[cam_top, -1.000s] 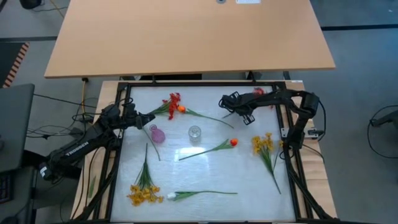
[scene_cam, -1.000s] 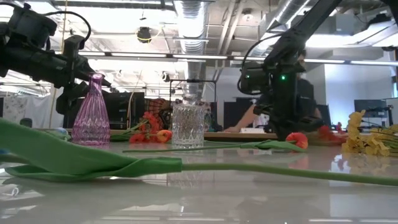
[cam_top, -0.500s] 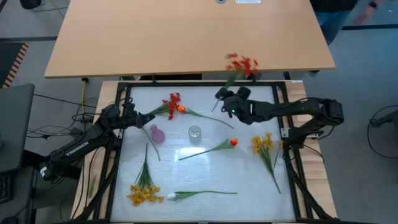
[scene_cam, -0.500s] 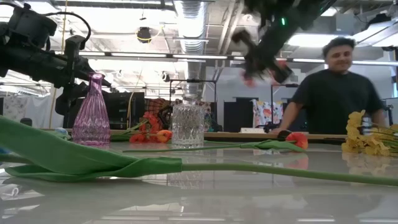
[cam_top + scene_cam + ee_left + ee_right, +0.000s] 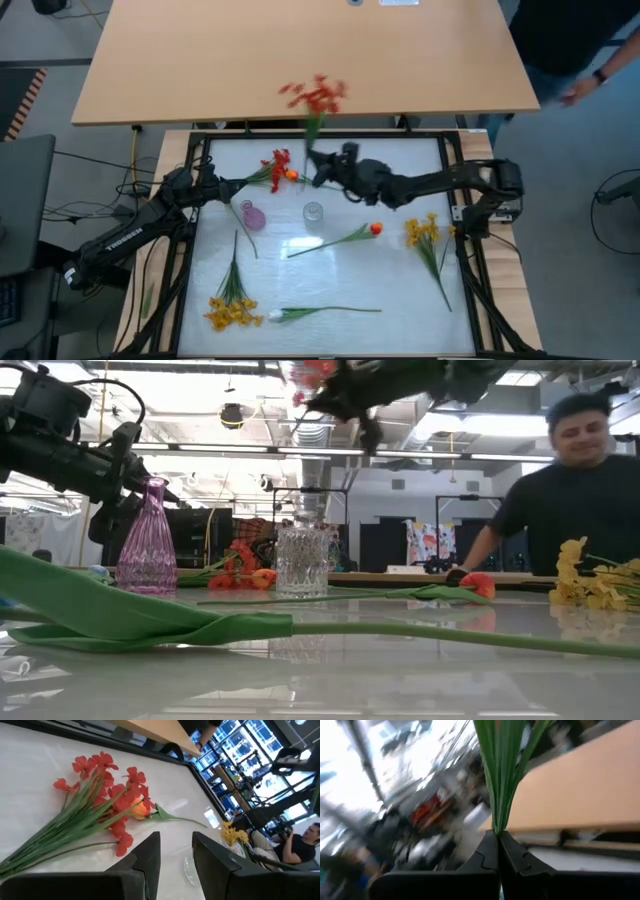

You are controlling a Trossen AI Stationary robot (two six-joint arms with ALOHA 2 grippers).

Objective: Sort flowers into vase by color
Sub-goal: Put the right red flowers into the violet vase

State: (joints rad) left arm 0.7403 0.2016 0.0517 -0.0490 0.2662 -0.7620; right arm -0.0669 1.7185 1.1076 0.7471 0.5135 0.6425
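Right gripper (image 5: 318, 166) is raised above the table's far-middle, fingers (image 5: 487, 851) clamped tight on the green stem of a red-pink spray (image 5: 315, 97). The blossoms show in the high view over the wooden table (image 5: 200, 60) behind the workspace; the low view has the spray (image 5: 310, 372) up near the top, well clear of the surface.

Left gripper (image 5: 226, 187) sits at the far-left of the white table (image 5: 400, 290), fingers (image 5: 150, 855) parted with nothing between them, just short of a 2nd red-pink spray (image 5: 277, 164) that lies with an orange tulip bud (image 5: 291, 175) touching it.

Pink vase (image 5: 252, 215) stands upright near the left gripper; clear glass vase (image 5: 313, 213) stands upright just right of it, near the centre. Neither holds anything.

Rest of the flowers lie flat:
- orange-red tulip (image 5: 374, 228), right of the clear vase
- yellow bunch (image 5: 423, 232), near the right edge
- yellow bunch (image 5: 230, 312), near-left corner
- white tulip (image 5: 277, 315), just beside that bunch

A person (image 5: 565, 480) stands behind the table, on the right in the low view.
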